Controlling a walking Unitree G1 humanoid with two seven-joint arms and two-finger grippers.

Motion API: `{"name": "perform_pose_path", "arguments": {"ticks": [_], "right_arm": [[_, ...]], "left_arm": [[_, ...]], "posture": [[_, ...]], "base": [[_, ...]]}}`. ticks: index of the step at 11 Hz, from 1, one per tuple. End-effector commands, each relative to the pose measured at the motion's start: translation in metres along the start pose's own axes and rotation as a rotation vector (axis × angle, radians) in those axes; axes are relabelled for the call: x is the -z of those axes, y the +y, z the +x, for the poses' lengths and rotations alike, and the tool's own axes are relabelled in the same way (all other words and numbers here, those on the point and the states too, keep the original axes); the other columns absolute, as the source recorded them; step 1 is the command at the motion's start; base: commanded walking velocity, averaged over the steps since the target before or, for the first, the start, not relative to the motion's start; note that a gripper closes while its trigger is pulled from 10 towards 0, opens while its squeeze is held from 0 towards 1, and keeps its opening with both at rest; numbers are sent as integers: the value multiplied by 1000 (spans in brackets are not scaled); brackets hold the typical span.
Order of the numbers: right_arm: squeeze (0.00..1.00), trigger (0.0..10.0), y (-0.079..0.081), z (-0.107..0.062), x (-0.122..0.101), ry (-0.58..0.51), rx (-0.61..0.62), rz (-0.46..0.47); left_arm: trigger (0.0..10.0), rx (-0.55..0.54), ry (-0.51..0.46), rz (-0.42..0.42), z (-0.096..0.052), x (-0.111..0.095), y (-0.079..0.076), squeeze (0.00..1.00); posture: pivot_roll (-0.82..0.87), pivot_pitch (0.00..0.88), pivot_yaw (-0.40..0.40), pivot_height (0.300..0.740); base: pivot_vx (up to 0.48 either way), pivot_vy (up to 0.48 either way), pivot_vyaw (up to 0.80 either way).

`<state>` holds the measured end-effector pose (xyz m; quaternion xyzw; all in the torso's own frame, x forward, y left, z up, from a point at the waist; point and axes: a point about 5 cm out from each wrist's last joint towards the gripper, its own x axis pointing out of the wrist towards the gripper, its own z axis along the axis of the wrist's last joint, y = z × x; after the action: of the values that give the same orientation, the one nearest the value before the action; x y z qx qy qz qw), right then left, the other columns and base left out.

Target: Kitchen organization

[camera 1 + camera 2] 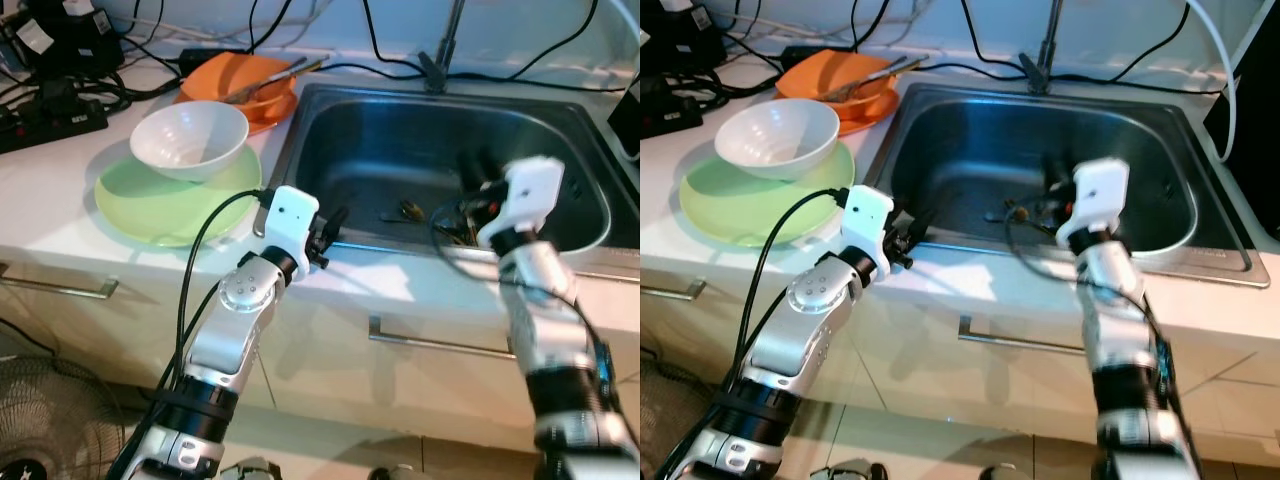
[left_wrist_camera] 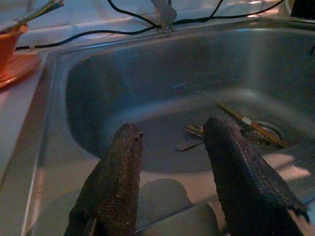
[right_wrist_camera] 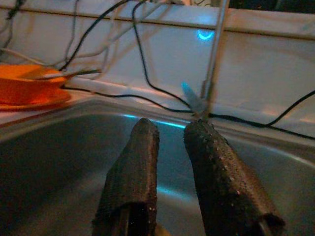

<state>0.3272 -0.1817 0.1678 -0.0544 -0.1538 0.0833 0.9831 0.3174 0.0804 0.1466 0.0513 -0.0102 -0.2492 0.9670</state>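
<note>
Looking down from the head camera, there's a steel sink (image 1: 560, 215) set into a white counter (image 1: 60, 200), with some cutlery (image 1: 412, 211) lying on the basin floor near the drain. Left of the sink a white bowl (image 1: 188, 138) sits on a green plate (image 1: 150, 205), and behind that an orange bowl (image 1: 235, 78) on an orange plate, with a couple of utensils (image 1: 262, 82) resting across it. The left gripper (image 1: 332, 232) hangs right at the sink's front-left rim, and the right gripper (image 1: 476, 170) is over the basin toward its right side. Cables run along the back edge and a power strip (image 1: 50, 122) sits at the far left. In the left wrist view, the left fingers (image 2: 115, 182) are spread wide with nothing between them, pointing into the basin at a spoon (image 2: 194, 130) and a long thin utensil (image 2: 248, 123) by the drain. In the right wrist view, the right fingers (image 3: 133, 172) have just a narrow gap between them and hold nothing, aimed at the back wall of the sink and the tap (image 3: 209, 69).
</note>
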Motion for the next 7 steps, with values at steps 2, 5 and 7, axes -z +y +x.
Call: {"name": "perform_pose_path", "arguments": {"ticks": [2,5,7], "right_arm": [[0,10000,14,-8,7,36,9,68],[0,10000,26,-12,19,100,43,125],[0,10000,34,-11,23,116,38,144]], "left_arm": [[10000,-6,27,8,-2,7,0,0],[10000,-25,-14,59,-1,-2,4,0],[10000,-24,-98,213,2,-28,13,0]], "posture": [[3,25,17,740],[16,58,18,740],[31,65,18,740]], "base": [[0,0,0],[0,0,0],[0,0,0]]}}
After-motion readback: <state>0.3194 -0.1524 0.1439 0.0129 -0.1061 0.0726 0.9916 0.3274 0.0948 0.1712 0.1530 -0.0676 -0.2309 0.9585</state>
